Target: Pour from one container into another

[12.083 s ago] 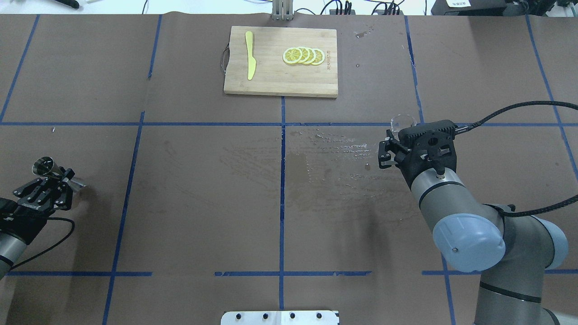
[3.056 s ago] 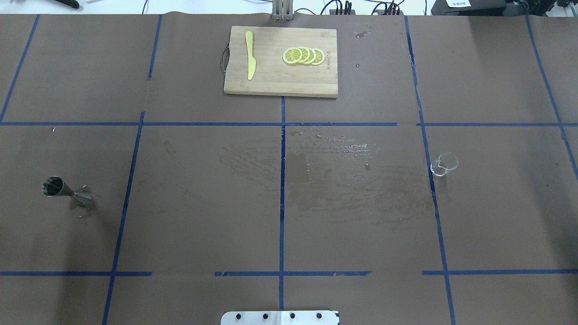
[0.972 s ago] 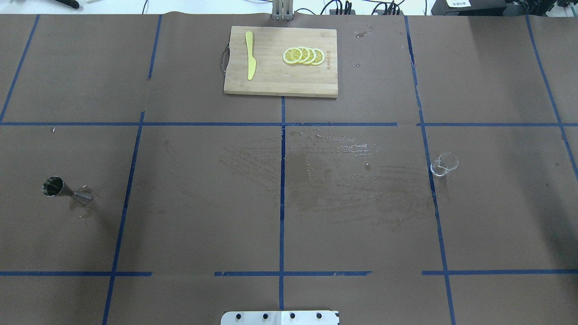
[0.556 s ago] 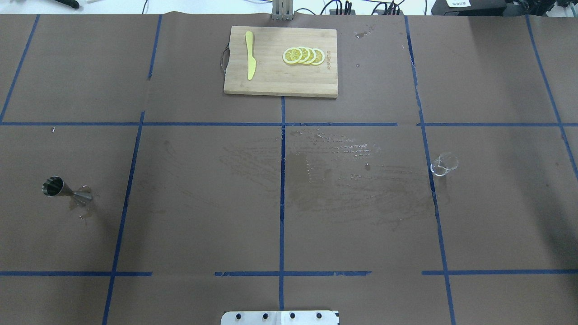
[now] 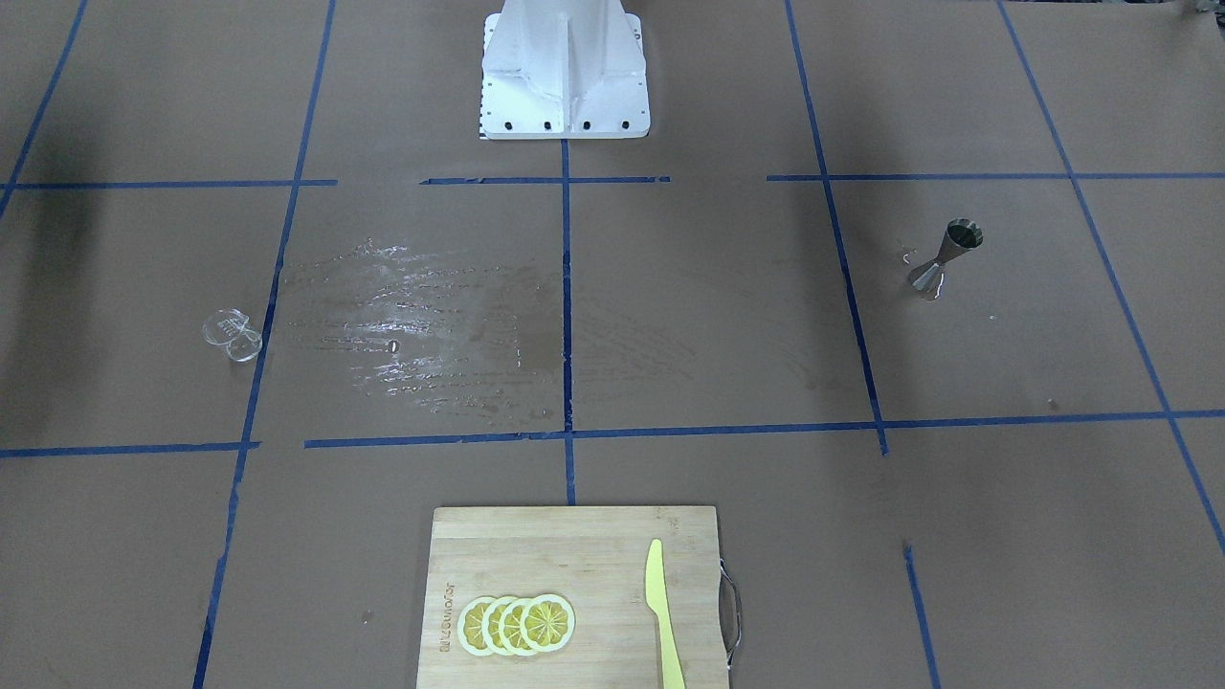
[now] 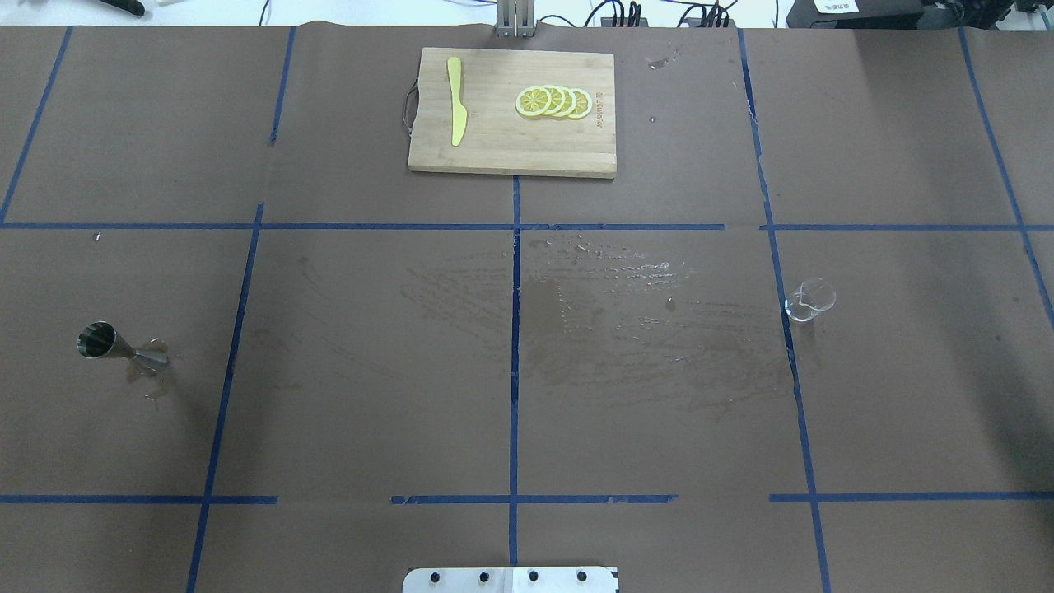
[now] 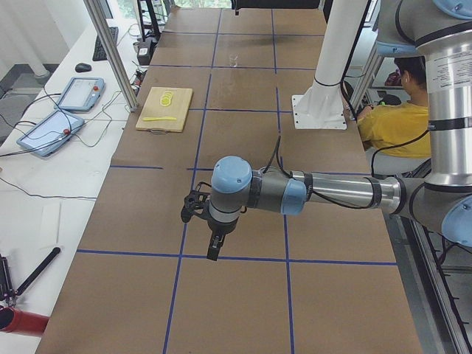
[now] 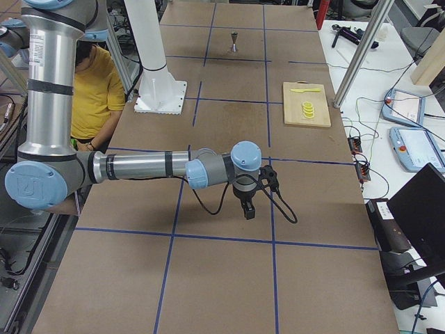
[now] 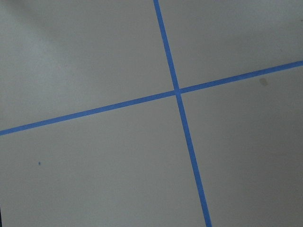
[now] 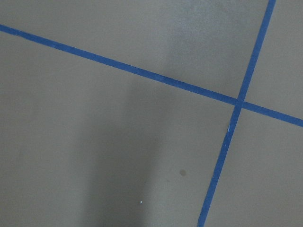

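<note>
Table point(image 6: 370, 395): brown paper cover, blue tape grid, both task vessels standing on it, well apart at opposite ends.

Left arm point(image 7: 332, 193): seen only in the exterior left view; forearm stretched roughly level and low over the table's left end, wrist turned downward. Left gripper point(image 7: 214, 249) hangs toward the paper near a tape crossing; whether its fingers are apart or together cannot be told.

Right arm point(image 8: 139, 165): seen mainly in the exterior right view; same level reach over the table's right end. Right gripper point(image 8: 248, 207) points down; its finger spacing cannot be told either. Both wrist cameras show only paper and crossing tape.

Pedestal point(image 5: 565, 67): white, at the robot's edge of the table.

Person point(image 7: 402, 118): yellow shirt, seated behind the pedestal.

Wet patch point(image 6: 626, 329): streaked, glossy, centre-right.

Cutting board point(image 6: 494, 140): bamboo, at the far edge, carrying a yellow knife point(image 6: 455, 103) and a row of overlapping lemon slices point(image 6: 553, 101).

Steel jigger point(image 6: 115, 346): upright, on the robot's left side, unheld, a small puddle touching its base.

Clear glass cup point(image 6: 809, 300): on the robot's right side, just beside a tape line, unheld.
</note>
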### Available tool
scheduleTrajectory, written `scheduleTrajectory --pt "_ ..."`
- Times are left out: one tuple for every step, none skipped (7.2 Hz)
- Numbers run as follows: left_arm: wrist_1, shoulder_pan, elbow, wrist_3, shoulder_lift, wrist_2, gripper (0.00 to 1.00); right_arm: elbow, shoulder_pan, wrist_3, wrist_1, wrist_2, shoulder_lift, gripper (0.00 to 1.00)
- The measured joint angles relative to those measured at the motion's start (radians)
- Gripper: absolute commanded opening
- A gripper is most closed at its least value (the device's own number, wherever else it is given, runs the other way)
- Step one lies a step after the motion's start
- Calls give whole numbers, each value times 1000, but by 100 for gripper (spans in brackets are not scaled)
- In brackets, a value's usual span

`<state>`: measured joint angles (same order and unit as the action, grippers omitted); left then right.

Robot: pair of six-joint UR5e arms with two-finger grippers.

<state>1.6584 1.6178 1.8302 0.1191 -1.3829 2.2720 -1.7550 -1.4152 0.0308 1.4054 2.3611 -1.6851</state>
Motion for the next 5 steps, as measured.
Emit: scheduleTrajectory --pt "-6 0 -2 0 -1 2 100 4 0 -2 22 3 19 100" --pt "-9 -1 -1 0 -4 3 100 1 0 -3 72 7 43 100" --pt "-15 -4 -1 -1 -7 4 100 -8 0 -3 123 10 61 100" --pt "-33 -9 1 -1 -9 6 100 -16 0 -3 150 10 70 100" --pt "-64 -15 3 -1 -9 10 100 -19 -1 -3 161 10 72 100"
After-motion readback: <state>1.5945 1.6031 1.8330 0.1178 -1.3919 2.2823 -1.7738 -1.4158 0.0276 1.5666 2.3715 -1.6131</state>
